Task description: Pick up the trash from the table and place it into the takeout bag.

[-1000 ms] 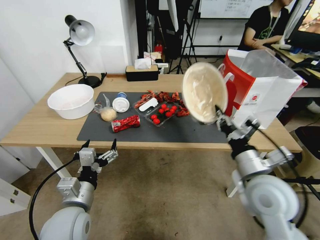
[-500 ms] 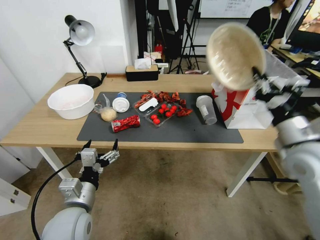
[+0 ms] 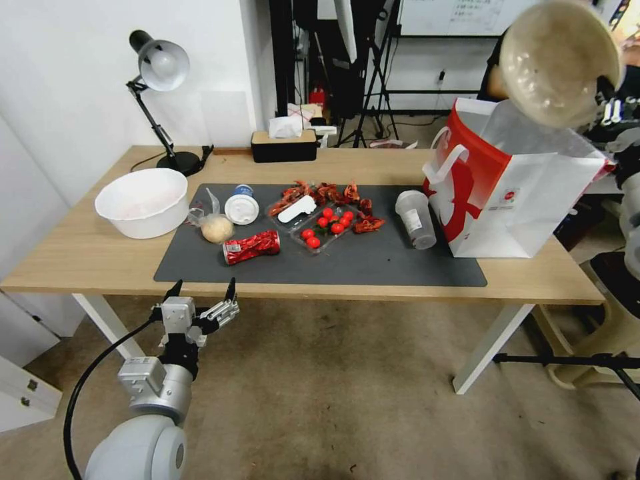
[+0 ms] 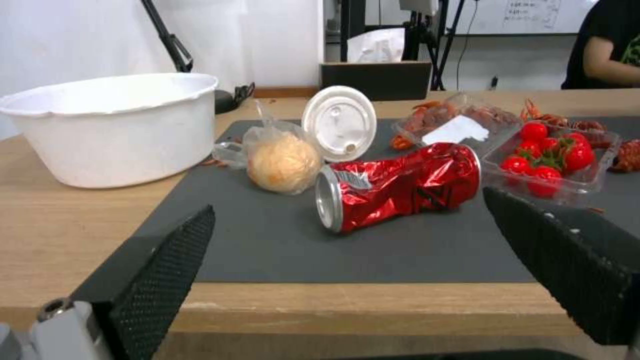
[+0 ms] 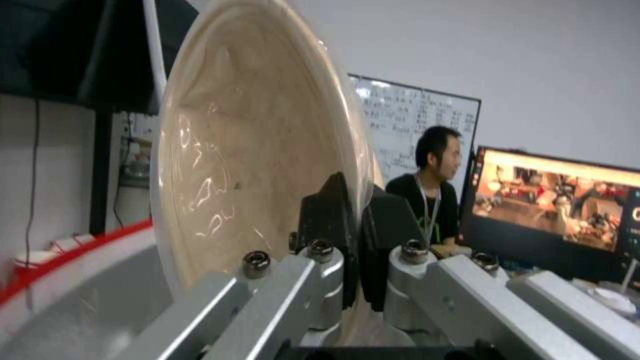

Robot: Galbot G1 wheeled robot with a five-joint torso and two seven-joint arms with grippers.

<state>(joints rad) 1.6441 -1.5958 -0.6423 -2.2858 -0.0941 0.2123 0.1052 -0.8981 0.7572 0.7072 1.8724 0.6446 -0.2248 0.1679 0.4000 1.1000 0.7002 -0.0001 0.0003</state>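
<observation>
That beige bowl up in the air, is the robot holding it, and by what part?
Yes. The right gripper pinches the paper bowl by its rim, one finger inside and one outside, above the takeout bag. The left gripper is open and holds nothing.

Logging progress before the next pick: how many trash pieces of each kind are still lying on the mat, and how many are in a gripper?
Crushed red can: 1
Bagged bun: 1
White-lidded cup: 1
Clear cup on its side: 1
Clear plastic tubs, tomatoes and scraps: 2
Beige paper bowl, pinched in right gripper: 1
Total: 7
</observation>
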